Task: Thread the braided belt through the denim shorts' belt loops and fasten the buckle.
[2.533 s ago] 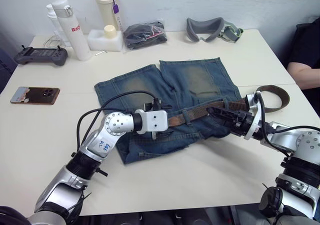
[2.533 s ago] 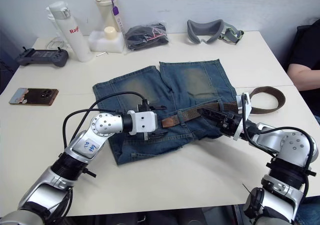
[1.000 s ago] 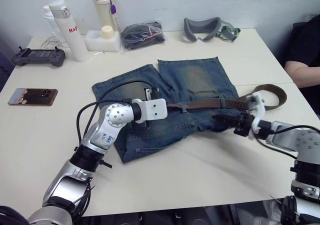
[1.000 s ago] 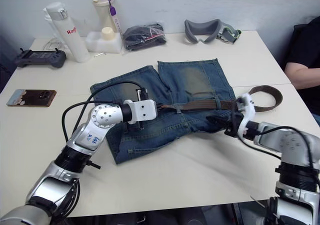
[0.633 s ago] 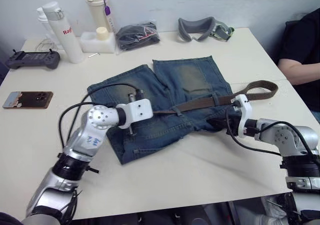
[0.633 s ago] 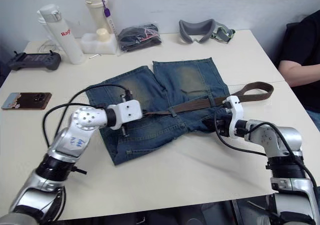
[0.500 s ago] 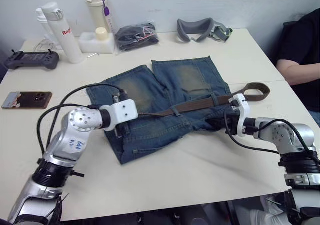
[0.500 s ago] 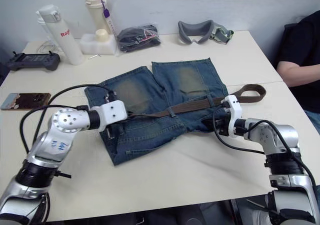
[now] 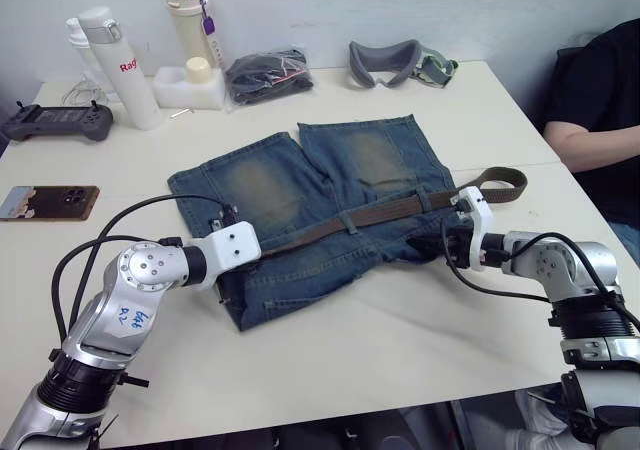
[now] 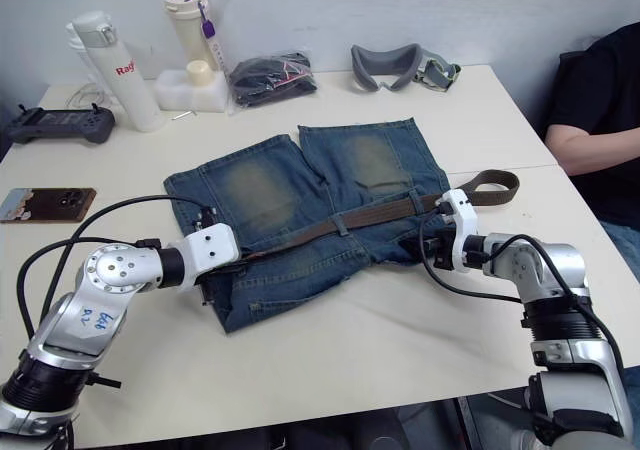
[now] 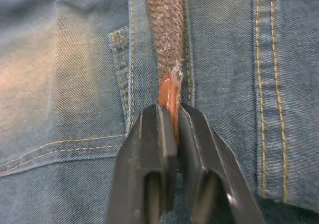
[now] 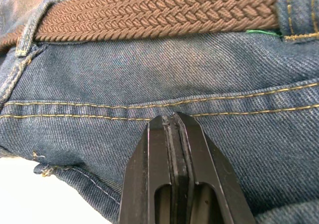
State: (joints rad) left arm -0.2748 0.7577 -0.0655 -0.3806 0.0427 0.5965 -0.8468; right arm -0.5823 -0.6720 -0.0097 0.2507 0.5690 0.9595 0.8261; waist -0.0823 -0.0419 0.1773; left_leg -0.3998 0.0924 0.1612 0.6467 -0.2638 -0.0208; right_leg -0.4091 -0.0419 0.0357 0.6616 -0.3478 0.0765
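Pinching the tan tip of the dark brown braided belt (image 11: 167, 45) between closed fingers, the left end effector (image 11: 169, 134) has it under some waistband belt loops (image 9: 347, 218) of the blue denim shorts (image 9: 300, 170), while the right end effector (image 12: 172, 129), clamped on the waistband, steadies them on the tabletop (image 9: 400, 340); further loops and buckling seemingly remain.

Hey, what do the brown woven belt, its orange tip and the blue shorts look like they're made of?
The brown braided belt looks like woven elastic or fabric cord: matte interlaced strands. Its orange-tan tip, pinched in the left gripper, looks like smooth leather or faux leather; hard to say which. The blue faded shorts look like denim: diagonal twill weave, yellow topstitching, worn tan patches.
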